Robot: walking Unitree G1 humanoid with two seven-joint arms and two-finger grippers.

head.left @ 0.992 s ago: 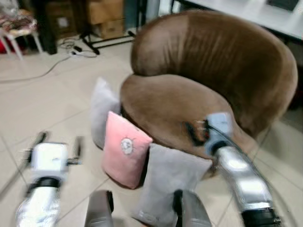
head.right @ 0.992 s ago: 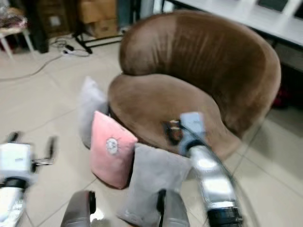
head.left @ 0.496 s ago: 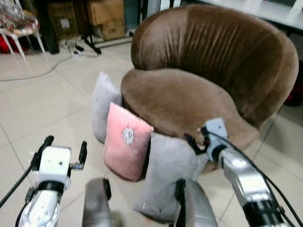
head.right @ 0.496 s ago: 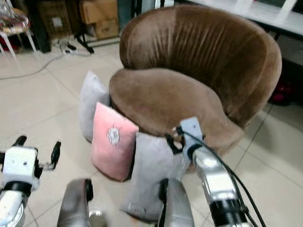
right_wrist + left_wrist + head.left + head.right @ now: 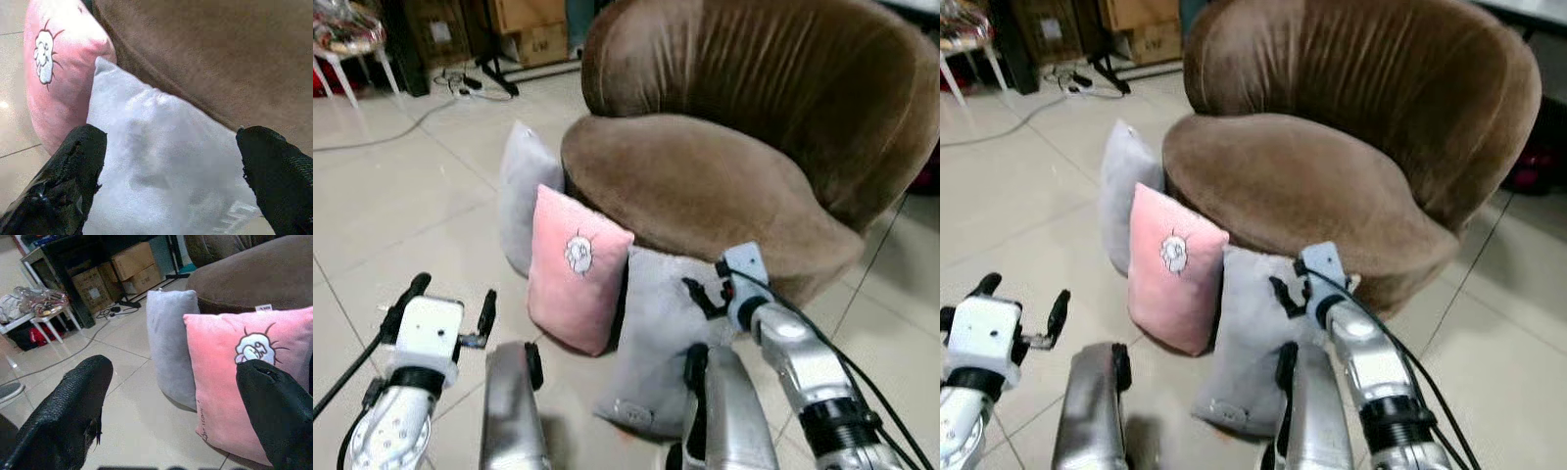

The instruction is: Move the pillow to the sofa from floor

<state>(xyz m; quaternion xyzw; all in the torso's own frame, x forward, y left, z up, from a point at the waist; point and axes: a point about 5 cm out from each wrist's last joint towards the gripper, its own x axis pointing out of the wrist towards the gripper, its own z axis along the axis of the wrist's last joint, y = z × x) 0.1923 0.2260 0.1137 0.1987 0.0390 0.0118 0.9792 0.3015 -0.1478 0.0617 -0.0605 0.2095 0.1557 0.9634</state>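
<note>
While three pillows lean upright on the floor against the brown sofa [image 5: 705, 186], we hold our right gripper [image 5: 710, 292], fingers apart, just above the nearest grey pillow [image 5: 656, 343], whose lower edge our legs partly hide. Beside it stand the pink pillow [image 5: 573, 269] and another grey pillow [image 5: 524, 201]. Our left gripper [image 5: 450, 308], also spread, hovers over bare tile floor [image 5: 401, 215].
</note>
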